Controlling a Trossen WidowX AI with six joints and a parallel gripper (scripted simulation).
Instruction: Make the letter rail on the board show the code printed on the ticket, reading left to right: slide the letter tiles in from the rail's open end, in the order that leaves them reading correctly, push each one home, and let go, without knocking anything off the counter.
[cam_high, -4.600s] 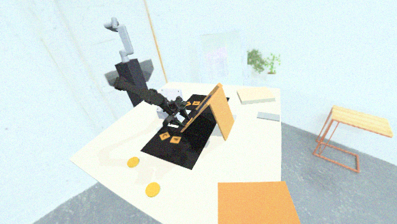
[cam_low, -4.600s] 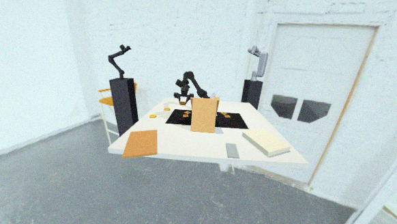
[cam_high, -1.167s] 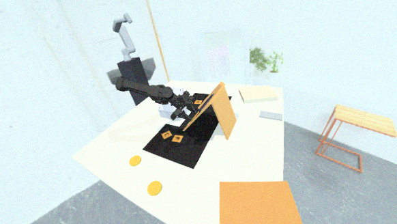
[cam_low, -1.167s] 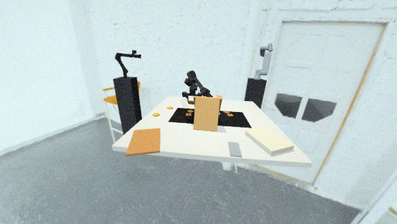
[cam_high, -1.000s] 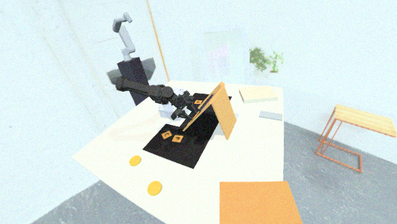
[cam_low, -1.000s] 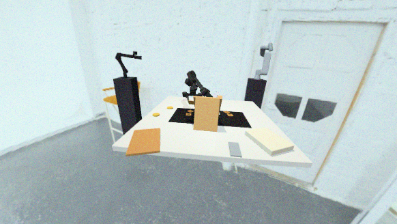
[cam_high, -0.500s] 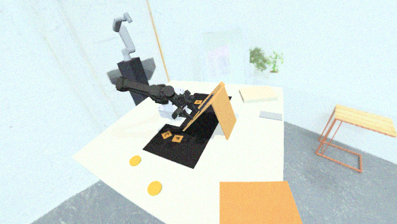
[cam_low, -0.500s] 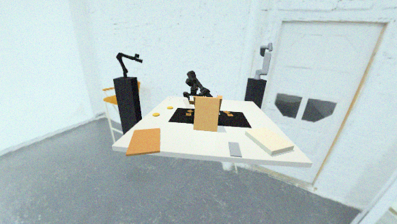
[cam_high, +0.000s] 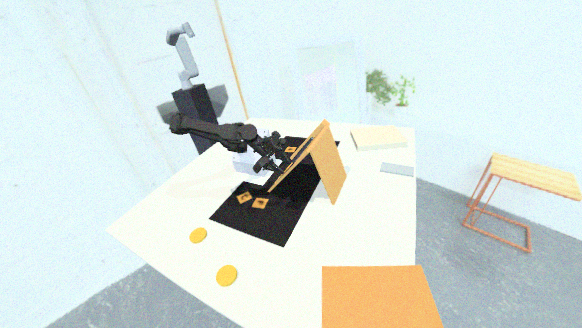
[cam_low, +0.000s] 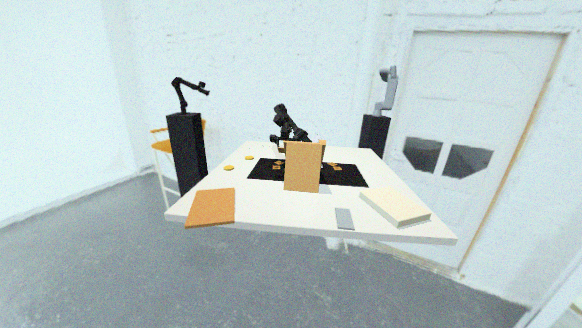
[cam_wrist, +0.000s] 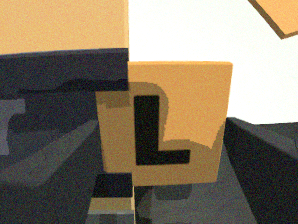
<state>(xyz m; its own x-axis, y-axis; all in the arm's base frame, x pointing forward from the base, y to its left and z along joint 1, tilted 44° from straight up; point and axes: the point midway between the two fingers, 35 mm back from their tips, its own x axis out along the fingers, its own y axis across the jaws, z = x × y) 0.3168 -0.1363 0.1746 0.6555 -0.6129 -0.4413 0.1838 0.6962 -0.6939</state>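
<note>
My gripper (cam_high: 286, 166) (cam_wrist: 163, 128) is shut on the L tile (cam_wrist: 200, 105), an orange square with a black L, upright in the wrist view. The tile is at the end of the rail (cam_wrist: 65, 70); its left edge reaches under the rail's dark upper lip and behind the lower one. The tilted orange board (cam_high: 330, 170) (cam_low: 302, 170) (cam_wrist: 60, 25) carries the rail. Two loose tiles (cam_high: 244, 197) (cam_high: 260, 203) lie on the near part of the mat, and another tile (cam_high: 290, 149) lies beyond the board. The ticket's code cannot be read.
The black mat (cam_high: 280, 230) (cam_low: 350, 179) lies under the board. Two yellow discs (cam_high: 198, 235) (cam_high: 226, 275), an orange sheet (cam_high: 375, 295) (cam_low: 212, 206), a pale book (cam_high: 380, 137) (cam_low: 395, 205) and a grey slab (cam_high: 397, 169) (cam_low: 345, 219) lie around it. A white box (cam_high: 245, 162) stands beside the arm.
</note>
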